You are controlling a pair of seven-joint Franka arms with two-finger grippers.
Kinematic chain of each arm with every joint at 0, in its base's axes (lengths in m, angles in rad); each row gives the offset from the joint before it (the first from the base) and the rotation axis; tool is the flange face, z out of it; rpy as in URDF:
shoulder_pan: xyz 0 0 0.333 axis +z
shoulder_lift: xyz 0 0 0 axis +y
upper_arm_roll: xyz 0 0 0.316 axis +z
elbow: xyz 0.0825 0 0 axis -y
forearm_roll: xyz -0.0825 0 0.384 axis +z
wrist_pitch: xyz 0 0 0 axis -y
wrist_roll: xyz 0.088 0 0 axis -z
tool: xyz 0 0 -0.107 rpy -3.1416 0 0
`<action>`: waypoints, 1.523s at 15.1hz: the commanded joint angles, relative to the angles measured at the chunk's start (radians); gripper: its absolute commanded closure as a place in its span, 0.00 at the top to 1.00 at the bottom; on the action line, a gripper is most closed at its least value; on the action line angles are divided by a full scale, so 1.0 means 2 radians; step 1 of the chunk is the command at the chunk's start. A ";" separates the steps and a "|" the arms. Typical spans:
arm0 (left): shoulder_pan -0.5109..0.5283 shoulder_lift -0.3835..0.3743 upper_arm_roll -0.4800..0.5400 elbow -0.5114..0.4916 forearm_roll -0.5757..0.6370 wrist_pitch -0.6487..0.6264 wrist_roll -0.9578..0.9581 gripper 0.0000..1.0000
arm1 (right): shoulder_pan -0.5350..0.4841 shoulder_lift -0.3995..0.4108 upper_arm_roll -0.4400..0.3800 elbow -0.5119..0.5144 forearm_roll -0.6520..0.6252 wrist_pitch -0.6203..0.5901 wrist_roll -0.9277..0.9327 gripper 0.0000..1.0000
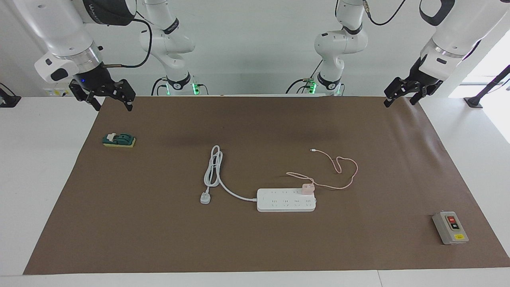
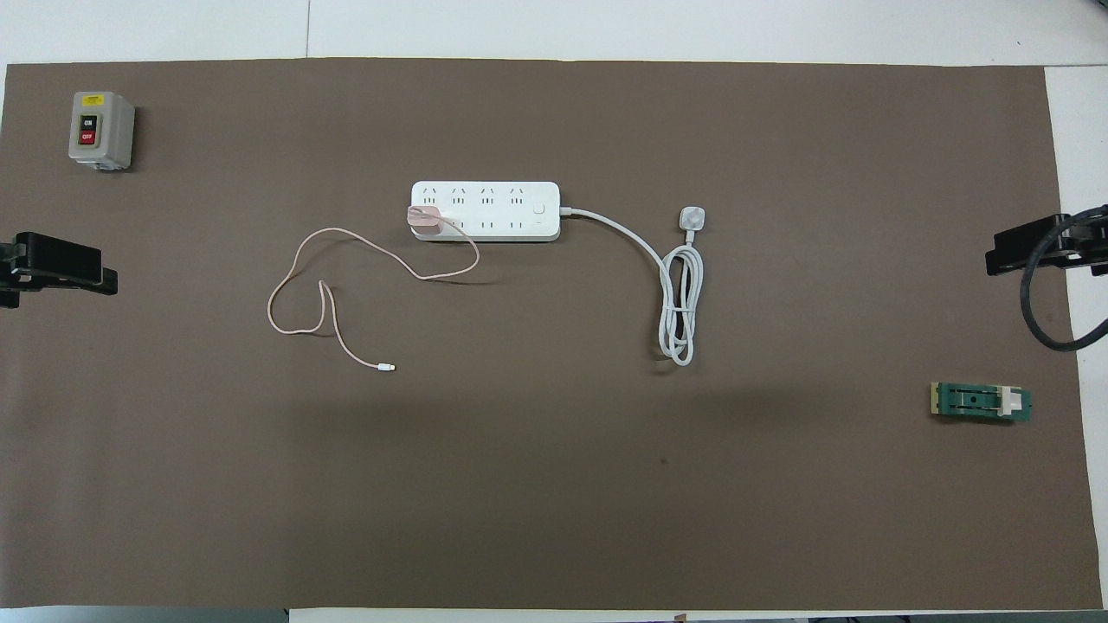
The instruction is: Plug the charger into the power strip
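Facing view. Charger (image 1: 307, 189): small pale-pink cube seated on the strip (image 1: 286, 200) at its end toward the left arm, in the row nearer the robots; thin pink cable looping away toward the robots. Strip: long white bar, mid-mat, thick cord running to a plug (image 1: 205, 198). Left gripper (image 1: 401, 95): jaws wide, empty, over the mat's side edge. Right gripper (image 1: 106, 97): jaws wide, empty, above the mat's edge by its base.

Overhead view. Charger (image 2: 423, 221) covers an end socket of the strip (image 2: 485, 210). Judged step: plugging appears done; next move calls only for checking the seating, or a press down.
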 commanded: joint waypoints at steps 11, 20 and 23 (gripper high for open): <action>0.005 -0.003 -0.008 -0.013 0.037 0.033 0.019 1.00 | -0.005 -0.007 0.005 -0.007 0.007 -0.001 0.008 1.00; 0.013 -0.007 -0.007 -0.013 0.036 0.026 0.020 1.00 | -0.006 -0.007 0.005 -0.006 0.007 -0.001 0.008 1.00; 0.007 -0.001 -0.007 -0.013 0.037 0.032 0.022 1.00 | -0.005 -0.007 0.005 -0.007 0.007 -0.001 0.008 1.00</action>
